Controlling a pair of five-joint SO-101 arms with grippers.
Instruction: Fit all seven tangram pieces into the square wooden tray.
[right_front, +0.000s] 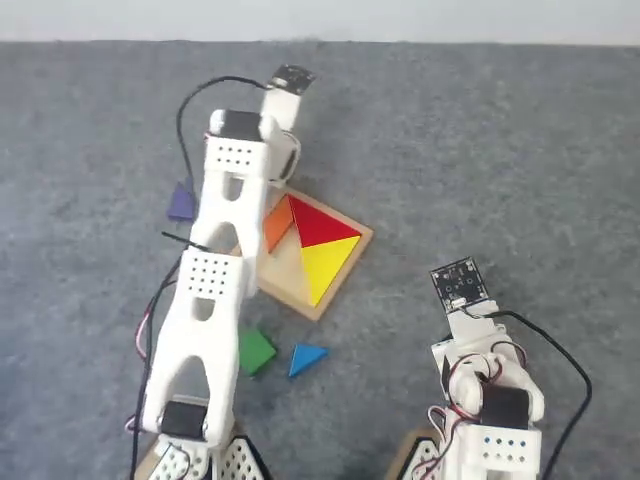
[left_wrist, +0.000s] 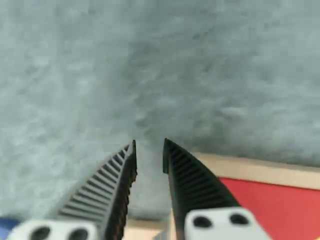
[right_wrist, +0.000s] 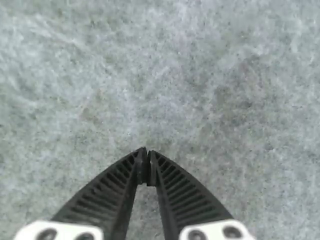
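The square wooden tray (right_front: 352, 256) lies turned at the table's middle and holds a red triangle (right_front: 320, 224), a yellow triangle (right_front: 325, 264) and an orange piece (right_front: 277, 228). My left arm (right_front: 215, 290) stretches over the tray's left side. My left gripper (left_wrist: 149, 146) hovers just past the tray's far edge (left_wrist: 260, 169), slightly open with only carpet between its fingers; the red triangle (left_wrist: 282, 210) shows beside it. A purple piece (right_front: 181, 203) lies left of the arm. A green piece (right_front: 256, 350) and a blue triangle (right_front: 306, 358) lie in front of the tray. My right gripper (right_wrist: 146, 161) is shut over bare carpet.
Grey carpet (right_front: 500, 150) covers the whole table. The right arm (right_front: 485, 400) sits folded at the near right, well apart from the tray. The left arm's black cable (right_front: 190, 110) loops above the purple piece.
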